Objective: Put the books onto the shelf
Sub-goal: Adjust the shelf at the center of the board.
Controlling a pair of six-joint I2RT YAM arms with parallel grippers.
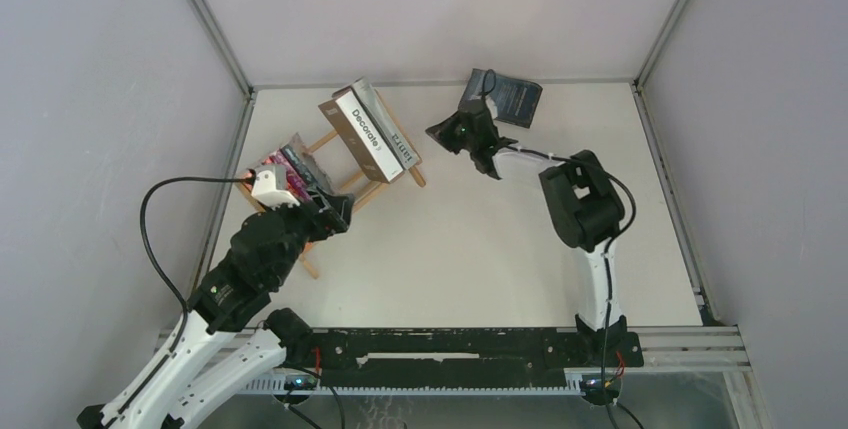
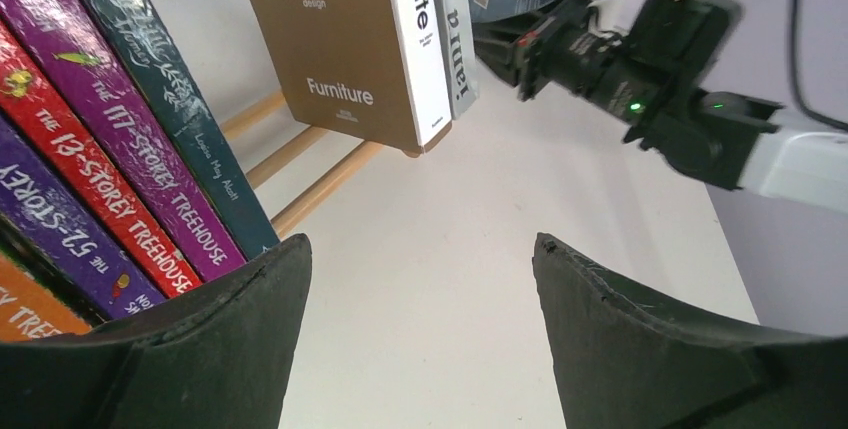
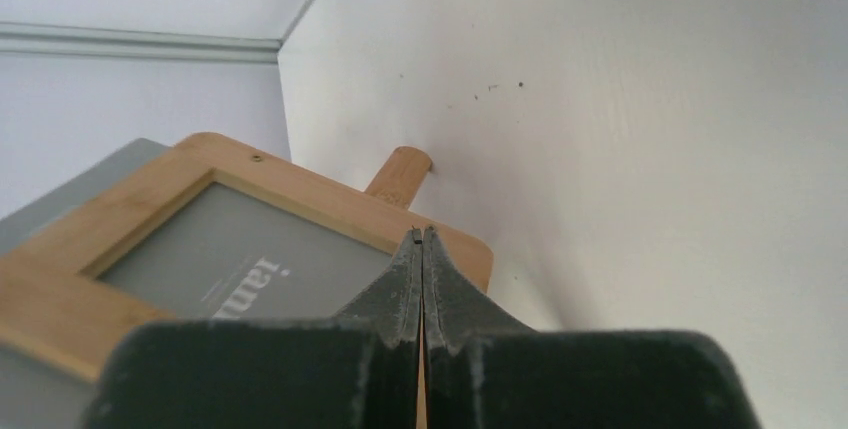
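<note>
- My left jaws stand wide apart, gripping nothing, just beside the paperbacks (image 2: 110, 149) leaning in the shelf (image 2: 325, 182).
- My right jaws are clenched on nothing, close to the shelf's far end, where the brown book (image 2: 330, 39) and grey-white book (image 2: 455, 29) stand.
- A dark blue book (image 1: 510, 97) lies on the worktop (image 1: 480, 249).

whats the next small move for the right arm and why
Probably keep the right pincer shut and move it left up against the end of the light wooden slatted shelf, to steady or push it. The pincer sits shut and empty by the shelf's end.
</note>
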